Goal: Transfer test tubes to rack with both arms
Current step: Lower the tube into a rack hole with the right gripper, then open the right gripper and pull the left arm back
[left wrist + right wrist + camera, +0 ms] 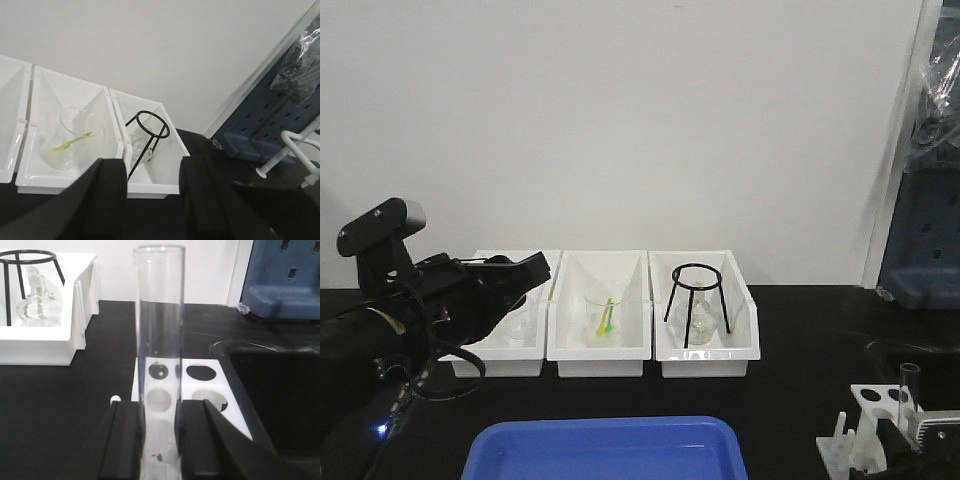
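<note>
Pinching an upright tube (159, 340) in the right gripper (159, 440) over the rack (200, 390) at the worktop's front right corner; risking a miss on the plate between holes; left gripper (150, 200) spread, empty

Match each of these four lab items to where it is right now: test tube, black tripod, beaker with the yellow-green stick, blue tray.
Items:
1. test tube
2. black tripod
3. beaker
4. blue tray

Places:
A. middle white bin
B. front edge of the table
C. between the right gripper's fingers
D. right-hand white bin

Pairs: 1-C, 2-D, 3-A, 4-B
</note>
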Tool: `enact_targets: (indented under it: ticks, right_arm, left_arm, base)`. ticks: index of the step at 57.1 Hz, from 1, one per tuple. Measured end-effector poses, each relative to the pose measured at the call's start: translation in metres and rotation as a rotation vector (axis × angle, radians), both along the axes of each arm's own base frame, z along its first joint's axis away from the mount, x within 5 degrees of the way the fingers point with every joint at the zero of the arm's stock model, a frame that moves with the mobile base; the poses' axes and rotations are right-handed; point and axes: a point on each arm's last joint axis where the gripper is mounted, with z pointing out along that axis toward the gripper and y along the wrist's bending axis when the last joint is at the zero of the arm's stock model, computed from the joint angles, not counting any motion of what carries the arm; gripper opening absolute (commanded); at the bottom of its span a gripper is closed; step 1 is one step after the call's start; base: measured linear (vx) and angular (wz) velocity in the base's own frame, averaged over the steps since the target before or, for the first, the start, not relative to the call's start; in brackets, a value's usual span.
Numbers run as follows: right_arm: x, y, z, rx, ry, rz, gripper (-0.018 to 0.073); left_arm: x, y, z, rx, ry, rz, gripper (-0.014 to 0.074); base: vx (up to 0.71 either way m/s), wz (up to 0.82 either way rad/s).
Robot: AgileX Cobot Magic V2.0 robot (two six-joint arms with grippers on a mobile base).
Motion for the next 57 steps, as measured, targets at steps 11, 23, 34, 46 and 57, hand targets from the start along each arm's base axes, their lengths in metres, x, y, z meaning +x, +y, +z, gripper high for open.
enact_targets:
  ticks: [11, 23, 34, 46, 57]
  right_arm:
    - [-0.004, 0.0, -0.002, -0.008, -0.02, 0.002, -0.0005]
    - [-0.02, 0.001, -0.005, -0.025, -0.051, 0.011, 0.0022]
    - [-0.026, 0.0, -0.006, -0.025, -0.058, 0.011, 0.0109]
    - [-0.026, 0.0, -0.005, -0.025, -0.059, 0.011, 0.03]
    - [-0.026, 0.001, -0.005, -0.027, -0.063, 0.018, 0.0464]
  left_arm:
    - [0.0, 0.0, 0.0, 0.0, 0.0, 0.0, 0.0396]
    - [0.0, 0.0, 0.0, 0.0, 0.0, 0.0, 0.0396]
    - [0.001, 0.0, 0.002, -0.011, -0.024, 0.005, 0.0396]
    - [0.001, 0.001, 0.005, -0.024, -0.053, 0.011, 0.0396]
    - [0.001, 0.001, 0.005, -0.025, -0.054, 0.012, 0.0396]
  base:
    - [0.0, 0.0]
    - [0.0, 0.0]
    - [0.0, 0.0]
    - [0.0, 0.0]
    - [0.0, 0.0]
